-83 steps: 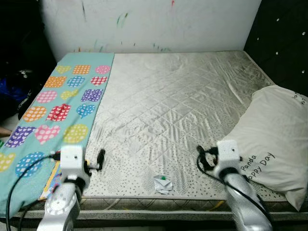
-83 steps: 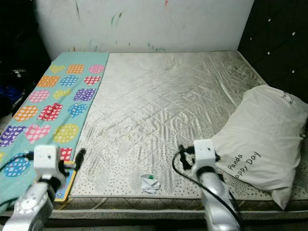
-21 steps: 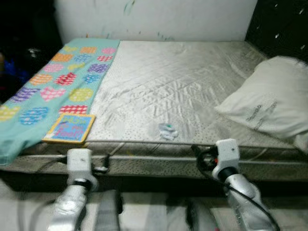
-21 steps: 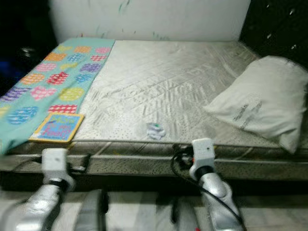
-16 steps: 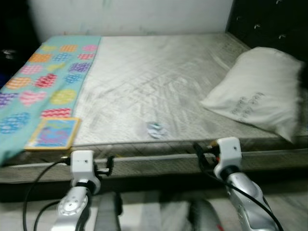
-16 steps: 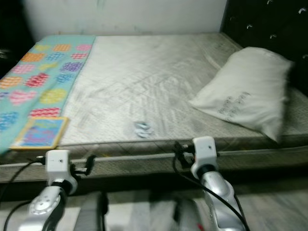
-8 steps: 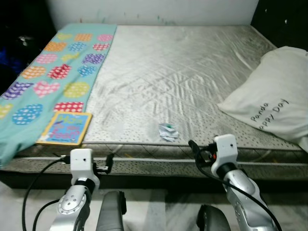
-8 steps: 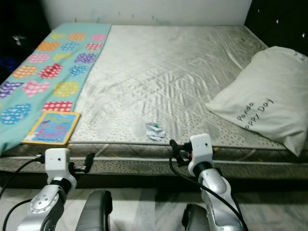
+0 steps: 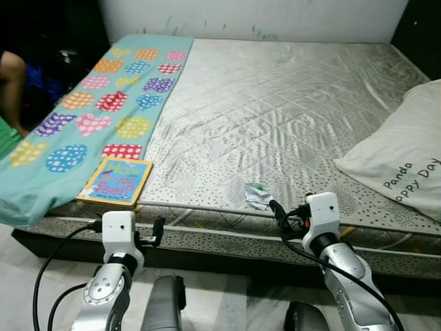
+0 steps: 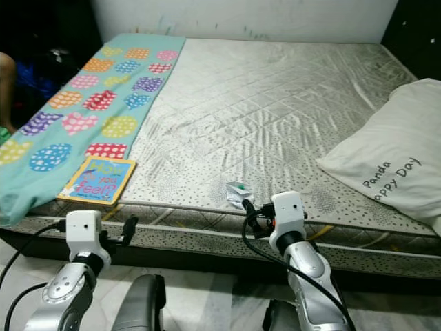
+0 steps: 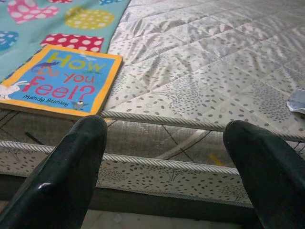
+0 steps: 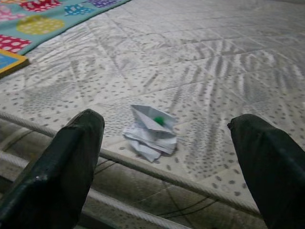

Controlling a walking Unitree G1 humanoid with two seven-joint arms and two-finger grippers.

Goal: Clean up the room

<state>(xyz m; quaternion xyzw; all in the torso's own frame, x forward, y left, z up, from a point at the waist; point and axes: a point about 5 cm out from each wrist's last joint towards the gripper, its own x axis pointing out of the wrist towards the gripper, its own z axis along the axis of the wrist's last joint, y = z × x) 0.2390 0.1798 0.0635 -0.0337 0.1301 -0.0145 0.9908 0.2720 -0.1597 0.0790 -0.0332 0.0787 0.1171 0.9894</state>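
Right tool (image 12: 167, 157): fingers spread wide, holding nothing, touching nothing. It sits low before the front edge of the bed (image 9: 289, 117), aimed at the crumpled paper scrap (image 12: 151, 130).

Left tool (image 11: 167, 167): fingers also spread wide, empty, in front of the mattress side, near the book (image 11: 59, 81).

Paper scrap: white, creased and folded over, a small green mark on it. Lies on the bare quilted mattress close to the front edge, just beyond the right tool.

Book: yellow-bordered, blue cover, lies flat at the front edge on the teal blanket (image 9: 103, 117) with bright hearts. White pillow (image 9: 406, 165) on the bed's right side.
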